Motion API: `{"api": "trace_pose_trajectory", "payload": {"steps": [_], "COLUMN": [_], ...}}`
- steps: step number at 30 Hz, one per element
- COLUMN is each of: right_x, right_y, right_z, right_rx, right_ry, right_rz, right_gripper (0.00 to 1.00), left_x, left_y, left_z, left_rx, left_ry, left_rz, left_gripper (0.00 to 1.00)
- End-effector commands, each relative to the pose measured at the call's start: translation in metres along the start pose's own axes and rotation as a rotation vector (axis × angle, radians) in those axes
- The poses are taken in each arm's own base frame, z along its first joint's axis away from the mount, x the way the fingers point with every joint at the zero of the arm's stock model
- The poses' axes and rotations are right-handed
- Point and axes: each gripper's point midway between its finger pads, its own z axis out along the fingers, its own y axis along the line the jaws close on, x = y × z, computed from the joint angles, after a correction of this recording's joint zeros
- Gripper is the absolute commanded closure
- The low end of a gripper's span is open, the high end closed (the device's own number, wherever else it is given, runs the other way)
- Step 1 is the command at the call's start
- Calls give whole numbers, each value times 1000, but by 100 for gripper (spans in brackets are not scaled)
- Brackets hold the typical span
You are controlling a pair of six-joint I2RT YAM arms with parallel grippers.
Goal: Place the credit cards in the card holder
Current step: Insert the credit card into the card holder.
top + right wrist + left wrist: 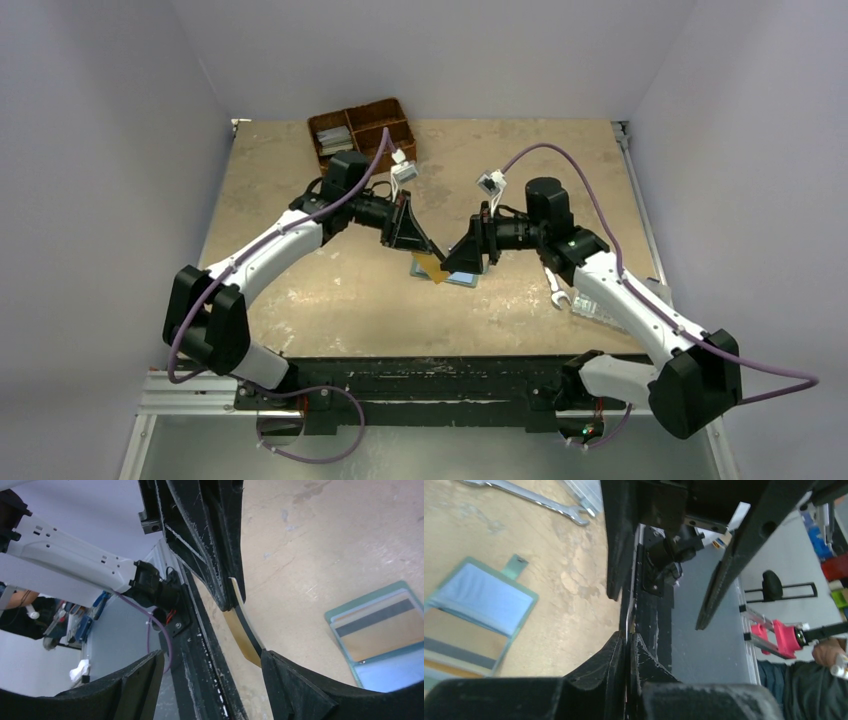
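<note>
My left gripper (425,250) is shut on a yellowish credit card (433,268) and holds it well above the table. In the left wrist view the card (629,622) shows edge-on between the shut jaws (628,637). My right gripper (458,262) faces it, open (210,660). The card (242,632), with a black stripe, reaches between the open jaws, close to one finger (300,690). The teal card holder (462,279) lies open on the table below, with a striped card in it (372,630). It also shows in the left wrist view (474,605).
A brown wicker basket (362,130) stands at the back. A silver wrench (556,290) and a clear plastic box (598,310) lie to the right; the wrench also shows in the left wrist view (534,497). The black front rail (430,375) runs along the near edge.
</note>
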Motion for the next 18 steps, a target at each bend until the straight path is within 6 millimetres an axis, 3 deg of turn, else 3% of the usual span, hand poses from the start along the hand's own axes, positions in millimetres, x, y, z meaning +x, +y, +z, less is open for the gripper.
{"api": "trace_pose_trajectory", "payload": {"steps": [1,5,8,14,18], "right_x": [16,29,42,52,59], "right_y": [-4,-1,-5,15,10], "right_z": [-5,-5,-7,-7,-2], "right_rx": [14,-22,-10,-155,-167], "right_ry": [31,37,54,39,51], "right_rz": [-25,-1,4,42,70], "right_gripper": [23,35,36,42,58], "left_x": [24,34,33,37,39], "left_y": [-26,-27,-29,-29,-28], "left_z": [8,13,14,22,31], "left_rx": [123,141,149,180,193], "left_ry": [100,134,135,151,165], "left_rz": [75,55,84,80,78], "left_gripper": [100,100,100,100,100]}}
